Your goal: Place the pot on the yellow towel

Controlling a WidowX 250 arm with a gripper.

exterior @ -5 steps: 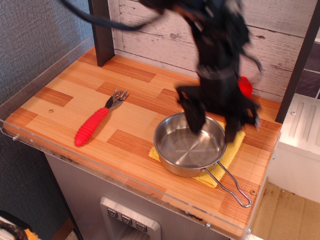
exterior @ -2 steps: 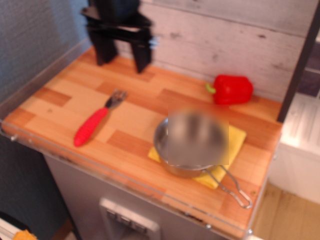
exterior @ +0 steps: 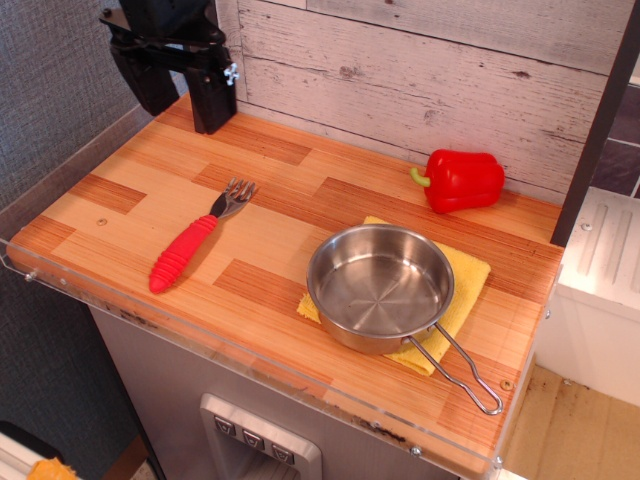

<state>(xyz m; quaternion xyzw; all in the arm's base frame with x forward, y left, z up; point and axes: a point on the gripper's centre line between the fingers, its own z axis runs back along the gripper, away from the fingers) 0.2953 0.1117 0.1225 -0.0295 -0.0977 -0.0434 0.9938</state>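
The shiny steel pot sits upright on the yellow towel at the front right of the wooden counter. The pot covers most of the towel. Its wire-loop handle points to the front right corner. My gripper is up at the far left back corner, well away from the pot. It is open and empty, with its dark fingers pointing down.
A red bell pepper lies at the back right by the plank wall. A fork with a red handle lies left of centre. A dark post stands just behind the gripper. A clear rail lines the counter's front edge.
The gripper has left the pot, risen and swung from over the pot to the far left back corner. The pot stays on the towel, and the pepper is now uncovered.
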